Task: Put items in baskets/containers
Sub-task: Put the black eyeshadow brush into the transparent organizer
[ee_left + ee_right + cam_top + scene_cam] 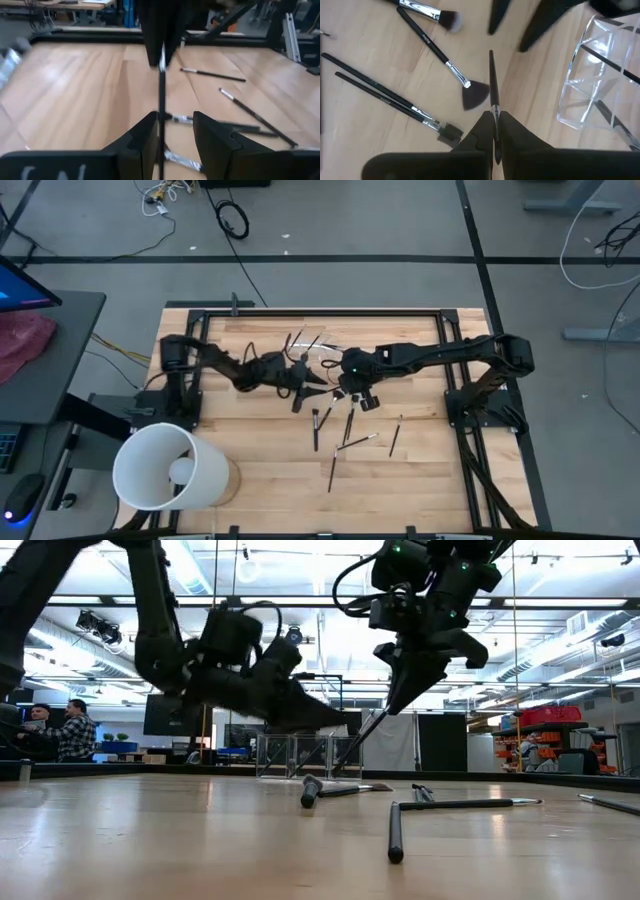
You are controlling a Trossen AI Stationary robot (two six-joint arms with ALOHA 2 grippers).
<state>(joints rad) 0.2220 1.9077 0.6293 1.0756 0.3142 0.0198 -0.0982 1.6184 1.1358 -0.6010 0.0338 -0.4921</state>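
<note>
My right gripper is above the table's middle, shut on one thin dark makeup brush with a silvery ferrule. The brush's free handle end hangs just short of the fingertips of my left gripper, which is open and points level at it from the left. The clear plastic holder stands just beyond, at the far middle, with a few brushes leaning in it. Several more brushes lie flat on the wood nearer the front. My right gripper pinches the brush at its silvery ferrule between its two fingers, coming from above and slanting down. The brush runs on along the fingers' line, its dark handle hanging slanted below them, clear of the table. My left gripper has the handle just ahead of its fingertips, not yet between them.
A large white bucket stands upright at the near left corner. The loose brushes lie spread over the middle and the right of the table. A black frame rims the table's far and side edges.
</note>
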